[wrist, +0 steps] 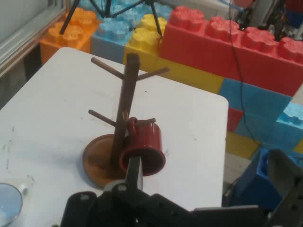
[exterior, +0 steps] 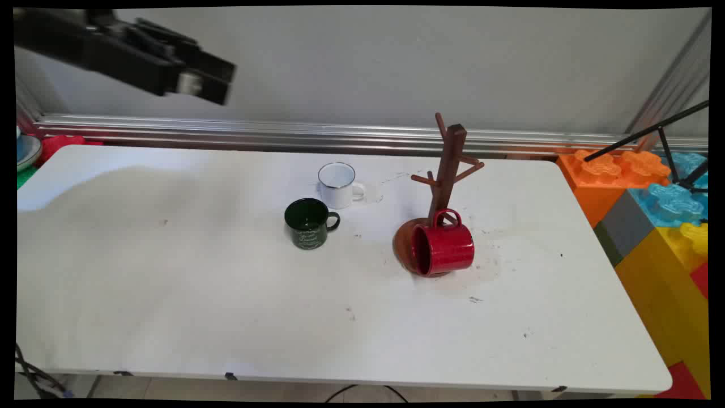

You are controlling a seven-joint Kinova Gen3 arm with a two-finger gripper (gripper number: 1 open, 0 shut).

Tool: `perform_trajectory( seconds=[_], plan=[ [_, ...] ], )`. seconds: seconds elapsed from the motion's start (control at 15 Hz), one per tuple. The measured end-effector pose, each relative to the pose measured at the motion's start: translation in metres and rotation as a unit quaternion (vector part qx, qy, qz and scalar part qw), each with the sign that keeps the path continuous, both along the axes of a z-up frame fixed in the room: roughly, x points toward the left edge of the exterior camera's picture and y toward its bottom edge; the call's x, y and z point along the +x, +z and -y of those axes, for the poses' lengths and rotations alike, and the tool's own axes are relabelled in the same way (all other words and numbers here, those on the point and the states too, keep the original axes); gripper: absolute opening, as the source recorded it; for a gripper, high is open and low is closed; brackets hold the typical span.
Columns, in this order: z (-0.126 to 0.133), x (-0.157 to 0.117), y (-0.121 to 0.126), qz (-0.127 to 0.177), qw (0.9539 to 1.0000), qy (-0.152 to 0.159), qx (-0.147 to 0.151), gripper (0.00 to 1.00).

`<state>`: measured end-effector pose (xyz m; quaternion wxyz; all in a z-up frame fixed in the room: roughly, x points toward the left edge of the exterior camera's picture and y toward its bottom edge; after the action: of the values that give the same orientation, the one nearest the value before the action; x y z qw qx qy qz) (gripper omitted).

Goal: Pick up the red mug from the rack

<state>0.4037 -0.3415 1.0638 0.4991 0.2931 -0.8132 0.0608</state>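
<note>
My gripper (exterior: 226,85) hangs high above the table's far left, open and empty, well away from every object. A brown wooden mug tree (exterior: 447,170) stands right of centre on a round base. A red mug (exterior: 444,248) hangs sideways by its handle from a low peg of the tree with its mouth facing left. In the hand view the mug tree (wrist: 127,104) and red mug (wrist: 144,149) sit just beyond my gripper (wrist: 207,163). A dark green mug (exterior: 308,222) and a white mug (exterior: 338,185) stand upright near the table's middle.
Big toy blocks in orange, blue, yellow and red (exterior: 657,209) are stacked past the table's right edge, with a black tripod (exterior: 668,141) over them. A metal rail (exterior: 283,133) runs along the back wall. The white mug's rim (wrist: 7,201) shows at the hand view's lower left.
</note>
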Motion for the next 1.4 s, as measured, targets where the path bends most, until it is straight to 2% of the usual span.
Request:
perform_trajectory(
  seconds=[0.4, 0.8, 1.0, 1.4],
  plan=[
    [0.024, -0.067, -0.02, 0.025, 0.9993, 0.025, 0.008, 1.0],
    [0.032, -0.121, -0.065, 0.051, 0.9979, 0.036, 0.019, 1.0],
    [0.033, -0.15, -0.096, 0.06, 0.997, 0.041, 0.028, 1.0],
    [0.035, -0.183, -0.144, 0.063, 0.9956, 0.057, 0.041, 1.0]
  ],
)
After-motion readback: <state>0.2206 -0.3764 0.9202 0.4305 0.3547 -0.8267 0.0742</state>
